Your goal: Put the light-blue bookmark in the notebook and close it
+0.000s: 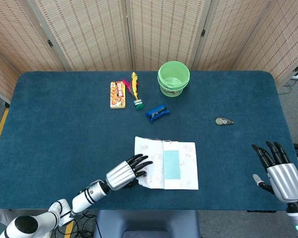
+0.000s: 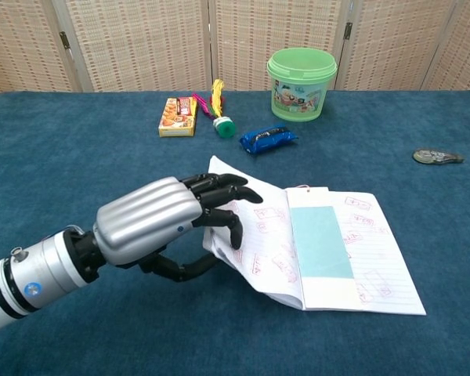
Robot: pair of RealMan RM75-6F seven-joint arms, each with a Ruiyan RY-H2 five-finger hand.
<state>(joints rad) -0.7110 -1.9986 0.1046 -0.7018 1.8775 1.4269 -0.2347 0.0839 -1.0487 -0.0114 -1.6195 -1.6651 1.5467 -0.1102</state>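
Fingers (image 2: pixel 223 188) of the left hand (image 2: pixel 153 219) curl over the raised left page of the notebook (image 2: pixel 329 251), thumb tucked beneath the page, so the sheet is pinched and lifted off the blue desk (image 2: pixel 78 157). On the right-hand page lies the light-blue bookmark (image 2: pixel 321 241), flat and parallel to the spine. Only the head view shows the right hand (image 1: pixel 283 173), at the desk's near right corner, fingers spread and holding nothing, well apart from the notebook. At closer range, the chest view shows red stamps on the pages. Farther back stand a green bucket (image 2: pixel 301 82), a blue packet (image 2: pixel 268 139), an orange snack box (image 2: pixel 177 116) and a small tape dispenser (image 2: pixel 437 156).
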